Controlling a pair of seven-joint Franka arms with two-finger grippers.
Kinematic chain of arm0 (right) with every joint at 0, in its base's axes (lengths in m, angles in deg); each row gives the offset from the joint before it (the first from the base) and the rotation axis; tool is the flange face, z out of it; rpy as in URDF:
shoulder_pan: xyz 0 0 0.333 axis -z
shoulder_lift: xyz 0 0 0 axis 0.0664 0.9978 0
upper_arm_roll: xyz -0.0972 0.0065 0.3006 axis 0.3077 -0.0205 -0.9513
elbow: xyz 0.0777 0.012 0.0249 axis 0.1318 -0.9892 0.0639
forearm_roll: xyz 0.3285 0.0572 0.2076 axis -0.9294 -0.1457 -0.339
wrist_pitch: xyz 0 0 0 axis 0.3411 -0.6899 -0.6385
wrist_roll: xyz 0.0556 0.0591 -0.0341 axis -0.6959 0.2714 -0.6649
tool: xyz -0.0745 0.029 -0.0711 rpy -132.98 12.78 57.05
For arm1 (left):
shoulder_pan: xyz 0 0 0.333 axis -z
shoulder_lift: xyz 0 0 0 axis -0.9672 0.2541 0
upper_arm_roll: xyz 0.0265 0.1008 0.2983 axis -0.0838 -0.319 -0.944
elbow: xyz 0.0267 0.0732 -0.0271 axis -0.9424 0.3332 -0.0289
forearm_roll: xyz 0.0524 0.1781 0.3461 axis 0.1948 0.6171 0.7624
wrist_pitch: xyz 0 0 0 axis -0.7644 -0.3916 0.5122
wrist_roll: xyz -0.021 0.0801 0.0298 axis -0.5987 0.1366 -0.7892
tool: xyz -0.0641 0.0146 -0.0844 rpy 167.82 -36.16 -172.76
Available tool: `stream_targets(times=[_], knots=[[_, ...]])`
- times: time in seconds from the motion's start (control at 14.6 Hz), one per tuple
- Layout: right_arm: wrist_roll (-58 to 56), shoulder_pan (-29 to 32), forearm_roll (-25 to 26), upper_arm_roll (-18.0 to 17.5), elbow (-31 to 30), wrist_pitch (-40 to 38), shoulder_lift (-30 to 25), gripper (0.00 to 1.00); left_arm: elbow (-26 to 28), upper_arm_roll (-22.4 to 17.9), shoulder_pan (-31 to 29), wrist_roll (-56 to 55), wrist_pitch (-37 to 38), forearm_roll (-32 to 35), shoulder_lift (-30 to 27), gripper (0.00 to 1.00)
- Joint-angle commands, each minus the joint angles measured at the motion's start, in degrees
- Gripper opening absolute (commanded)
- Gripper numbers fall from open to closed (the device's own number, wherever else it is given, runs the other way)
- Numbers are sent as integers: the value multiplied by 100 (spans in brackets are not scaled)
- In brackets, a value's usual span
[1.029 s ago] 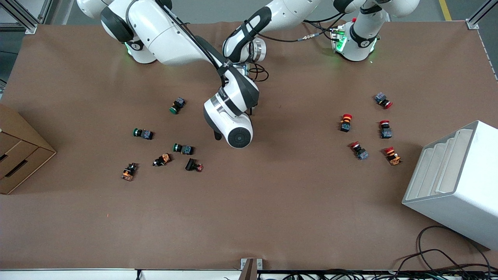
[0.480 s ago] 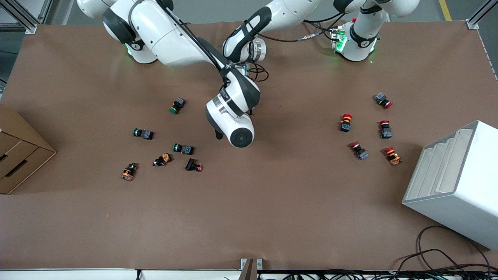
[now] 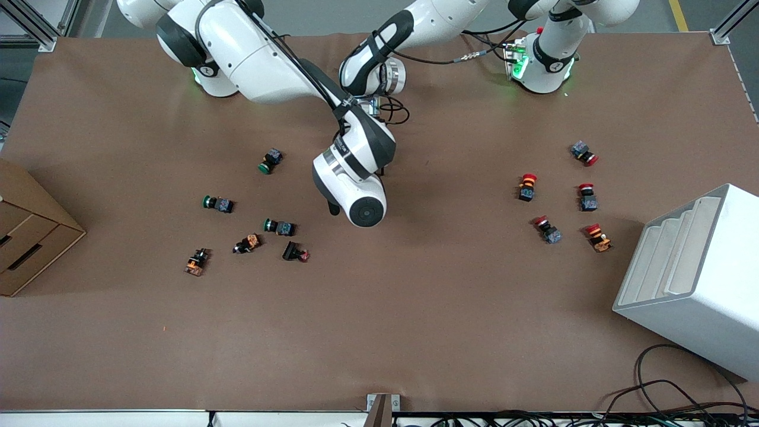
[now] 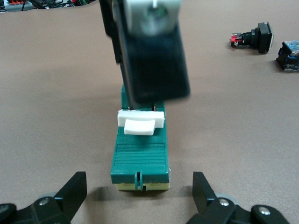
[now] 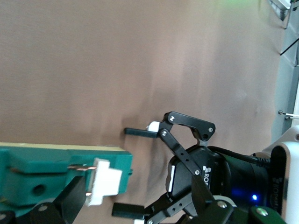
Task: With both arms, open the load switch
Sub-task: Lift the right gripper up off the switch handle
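Observation:
The load switch (image 4: 140, 154) is a dark-green block on a cream base with a white lever (image 4: 140, 123), lying flat on the brown table. The front view hides it under the right arm's wrist (image 3: 356, 190), mid-table. My left gripper (image 4: 140, 176) is open, its fingertips (image 4: 77, 186) low on either side of the switch's ribbed end, not touching. My right gripper (image 5: 140, 198) hovers over the switch (image 5: 56, 179), open, its fingers in line with the block's length. One black right finger (image 4: 154, 60) hangs just above the lever. The right wrist view shows the left gripper (image 5: 119, 171) at the switch's end.
Green-capped and orange push buttons (image 3: 279, 226) lie scattered toward the right arm's end, red-capped ones (image 3: 526, 187) toward the left arm's end. A cardboard box (image 3: 29, 231) and a white slotted rack (image 3: 694, 279) stand at the table's two ends. Cables (image 3: 670, 385) trail near the front edge.
The right arm's wrist has shifted only slightly over the switch. The left arm and the buttons have not visibly moved.

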Motion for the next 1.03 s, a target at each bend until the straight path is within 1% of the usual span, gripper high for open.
stream_targets(times=[0.0, 0.21, 0.27, 0.41, 0.55, 0.62, 0.69, 0.82, 0.89, 0.96], knots=[[-460, 458, -112, -108, 366, -226, -139, 100, -137, -13, 51, -35, 70, 49, 52, 99], [-1206, 678, -51, -29, 465, -217, -288, 100, -172, -4, -2, 139, 70, -12, -9, 99], [-1644, 765, 19, 32, 465, -217, -376, 100, -190, -4, -19, 254, 70, -195, -97, 99], [-2698, 1029, 457, 138, 465, -209, -464, 100, -461, -4, -19, 666, 70, -765, -203, 99], [-3892, 1248, 1176, 130, 456, -183, -517, 100, -777, -4, -63, 1236, 70, -1424, -352, 99], [-4464, 1398, 1380, 130, 465, -148, -587, 100, -901, -4, -168, 1587, 70, -1766, -457, 99], [-4949, 1556, 1417, 138, 456, -130, -605, 100, -1006, -4, -247, 1913, 70, -2109, -580, 99], [-5907, 1942, 1426, 147, 456, -86, -841, 100, -1182, -4, -519, 2580, 70, -2847, -835, 99], [-6433, 2127, 1522, 147, 439, -86, -990, 100, -1261, -4, -668, 2914, 70, -3199, -958, 99], [-6839, 2277, 1767, 130, 430, -86, -1131, 100, -1384, -4, -887, 3214, 70, -3655, -1107, 99]])
